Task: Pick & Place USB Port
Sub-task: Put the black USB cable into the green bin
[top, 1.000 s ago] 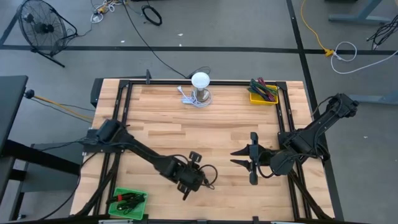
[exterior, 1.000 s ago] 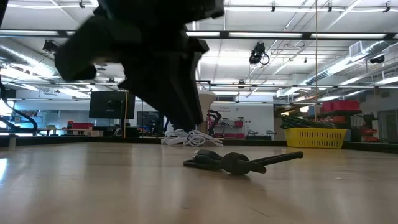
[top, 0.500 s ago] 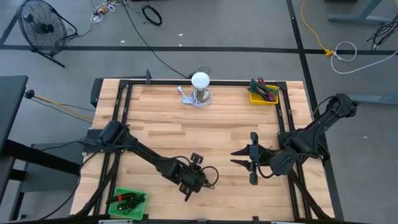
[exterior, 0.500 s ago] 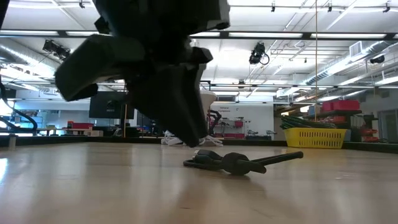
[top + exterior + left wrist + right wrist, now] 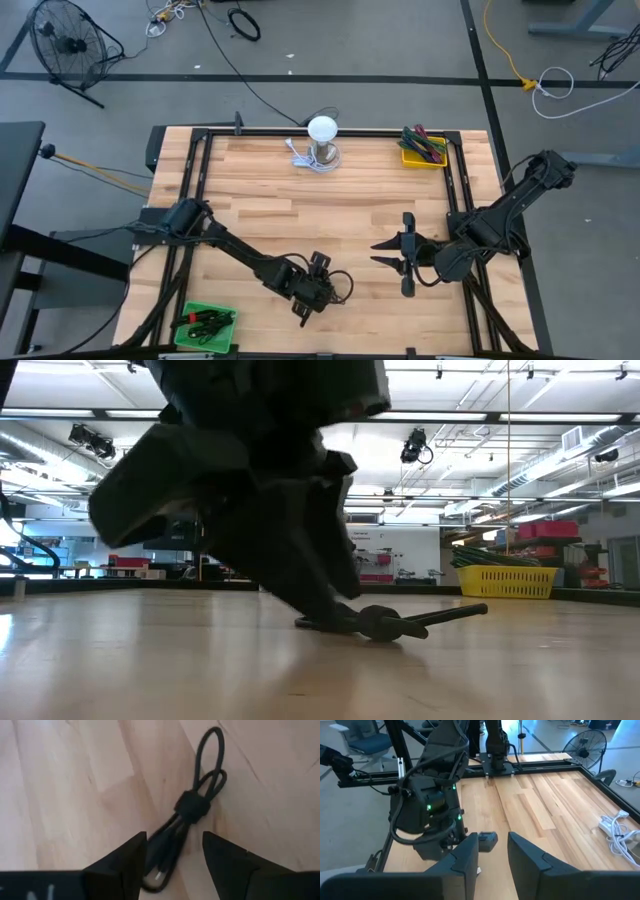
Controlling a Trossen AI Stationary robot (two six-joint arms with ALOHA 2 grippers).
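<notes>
Left gripper [image 5: 172, 865] jaws spread astride the bundled black USB cable [image 5: 192, 807] on the bench [image 5: 350, 200]; right gripper [image 5: 385, 253], high over the table, jaws spread

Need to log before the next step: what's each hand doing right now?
Left hand: open, fingers astride the black bundled cable, not gripping.
Right hand: open, empty, hovering over the table.

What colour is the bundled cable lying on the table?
Black. The cable shows best in the left wrist view, coiled and tied on the pale wooden table.
</notes>
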